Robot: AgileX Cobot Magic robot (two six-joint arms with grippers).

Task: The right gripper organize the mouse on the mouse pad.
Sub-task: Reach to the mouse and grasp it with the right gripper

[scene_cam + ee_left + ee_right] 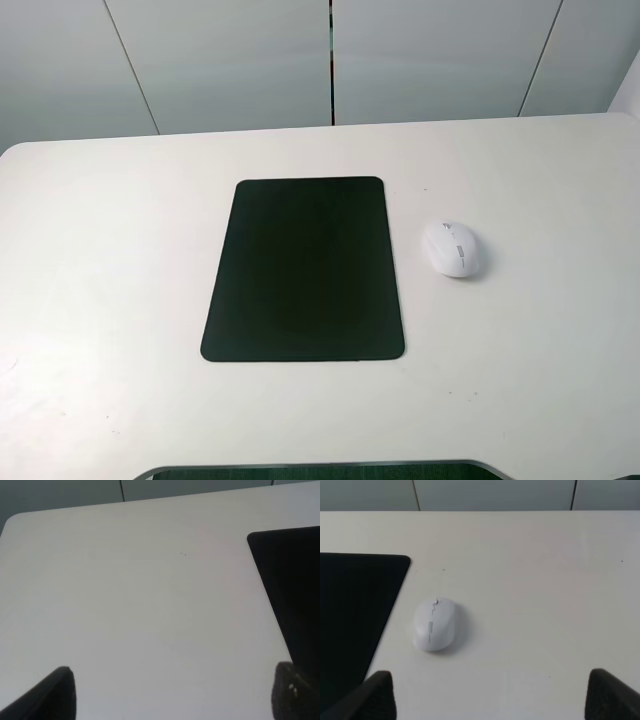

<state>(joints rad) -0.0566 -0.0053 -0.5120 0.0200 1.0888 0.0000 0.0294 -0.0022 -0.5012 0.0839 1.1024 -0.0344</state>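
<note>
Smooth pale table (pixel 100 300): matte rectangular mouse pad (pixel 303 270), oval mouse (pixel 452 248)

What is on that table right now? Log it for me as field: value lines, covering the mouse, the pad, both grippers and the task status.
mouse: white, resting on the table, right of the pad in the exterior view, a gap between them
mouse pad: black, flat, nothing on it
right gripper: open, holding nothing, mouse ahead of it, untouched
left gripper: open, holding nothing, near the pad's other side
task status: mouse not yet on the pad
</note>
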